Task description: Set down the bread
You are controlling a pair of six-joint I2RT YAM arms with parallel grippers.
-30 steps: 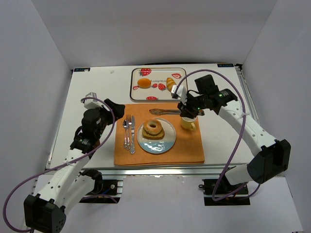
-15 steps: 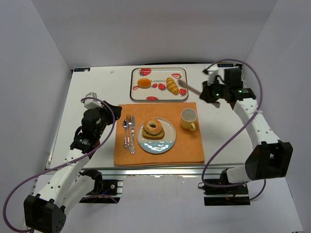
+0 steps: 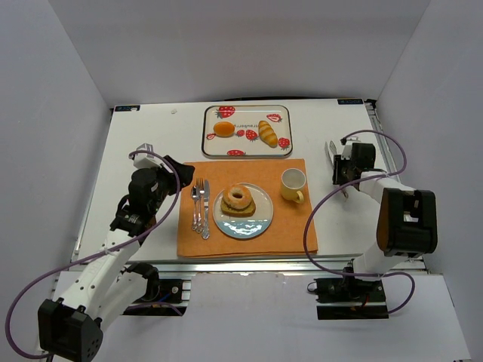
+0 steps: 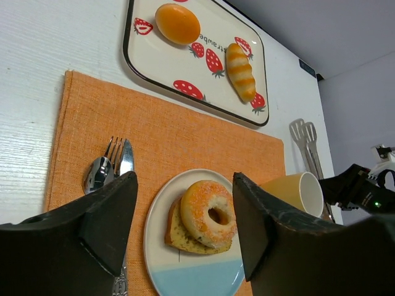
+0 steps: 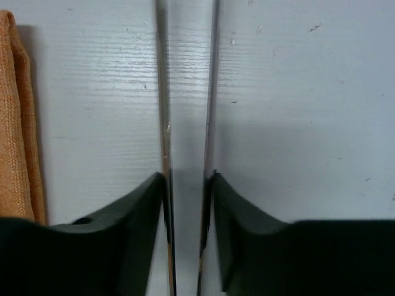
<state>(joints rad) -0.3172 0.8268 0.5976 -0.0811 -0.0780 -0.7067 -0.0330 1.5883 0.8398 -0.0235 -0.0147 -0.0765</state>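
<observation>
Right gripper point(image 5: 185, 182) has swung off the placemat point(image 3: 294, 226) to the table right of it, pinching the tongs point(image 4: 304, 132), I'd guess to park them. Bread point(image 3: 239, 200) sits on the plate point(image 3: 253, 230) mid-placemat. Left gripper point(image 4: 185, 179) is spread, empty, over the placemat's left edge.

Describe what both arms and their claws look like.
The left arm and right arm are both built of white links with black joint housings. Each trails a thin purple cable that loops down to its base. The left claw and right claw each have two dark, matte, wedge-shaped fingers.
</observation>
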